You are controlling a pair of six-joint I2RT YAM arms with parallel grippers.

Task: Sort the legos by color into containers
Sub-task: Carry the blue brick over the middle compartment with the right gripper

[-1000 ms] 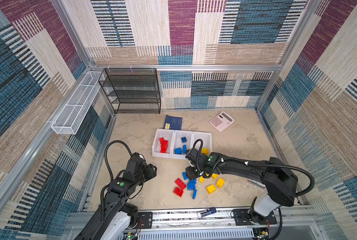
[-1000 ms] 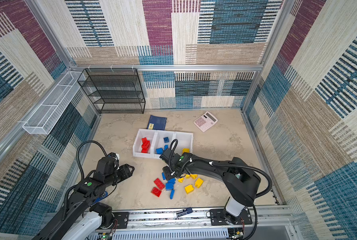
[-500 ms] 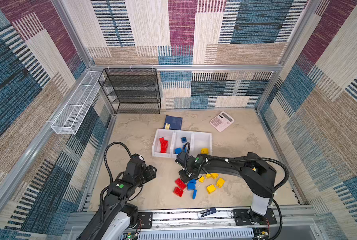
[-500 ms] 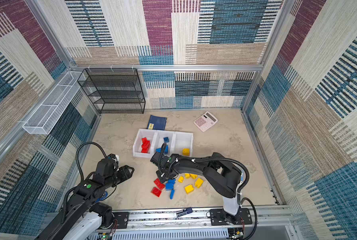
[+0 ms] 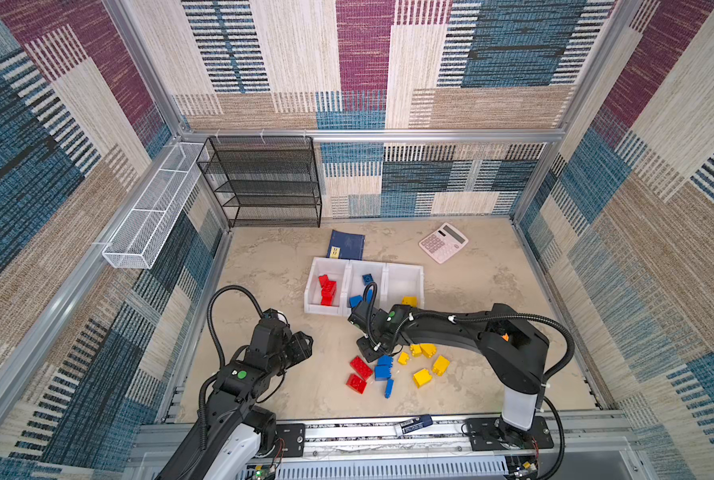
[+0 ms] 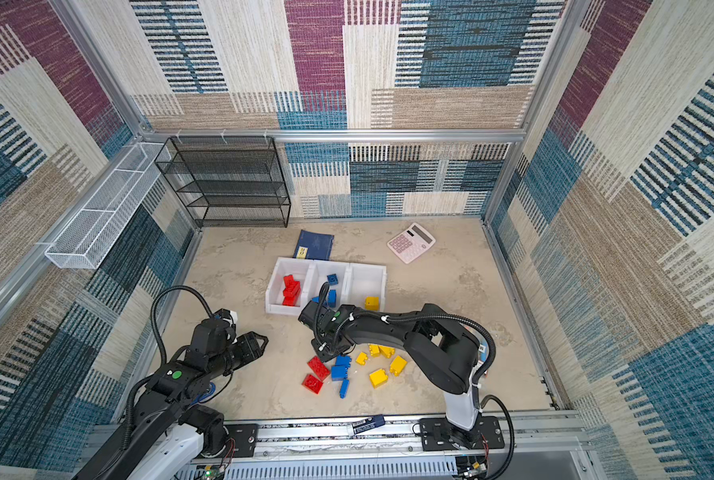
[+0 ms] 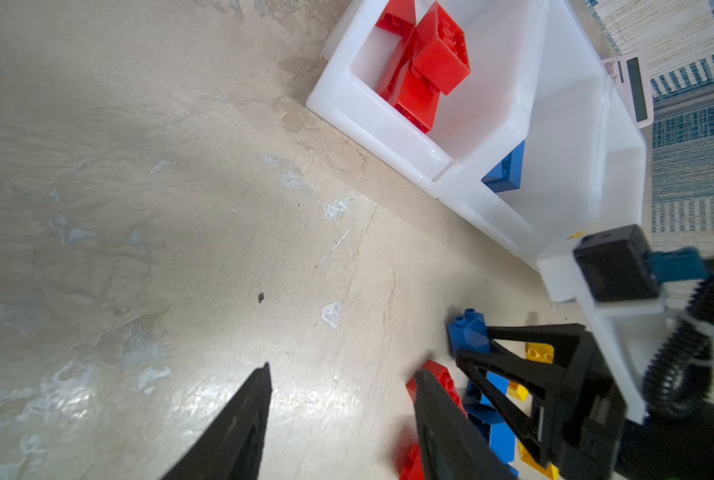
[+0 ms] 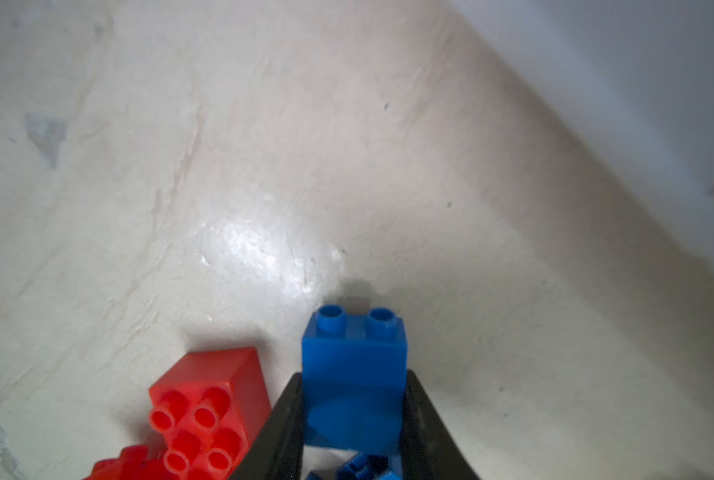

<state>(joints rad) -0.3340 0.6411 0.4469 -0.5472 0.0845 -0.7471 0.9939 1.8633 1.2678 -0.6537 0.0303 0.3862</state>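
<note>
Three joined white containers (image 5: 403,280) stand mid-table: red legos (image 5: 327,289) in the left one, blue legos (image 5: 367,279) in the middle one, a yellow lego (image 5: 409,301) in the right one. Loose red (image 5: 360,366), blue (image 5: 383,370) and yellow legos (image 5: 422,377) lie in front of them. At the pile's far-left edge, my right gripper (image 5: 368,351) (image 8: 353,376) is shut on a small blue lego (image 8: 355,345) (image 7: 469,332), low over the table beside a red lego (image 8: 206,395). My left gripper (image 5: 305,347) (image 7: 343,374) hovers open and empty left of the pile.
A dark-blue booklet (image 5: 346,245) lies behind the containers, and a pink calculator (image 5: 443,242) lies at the back right. A black mesh rack (image 5: 264,183) stands against the back wall. A white wire basket (image 5: 152,216) hangs on the left wall.
My right gripper moved left and down from the containers' front to the pile's edge and closed on the small blue lego. The left arm has stayed put.
</note>
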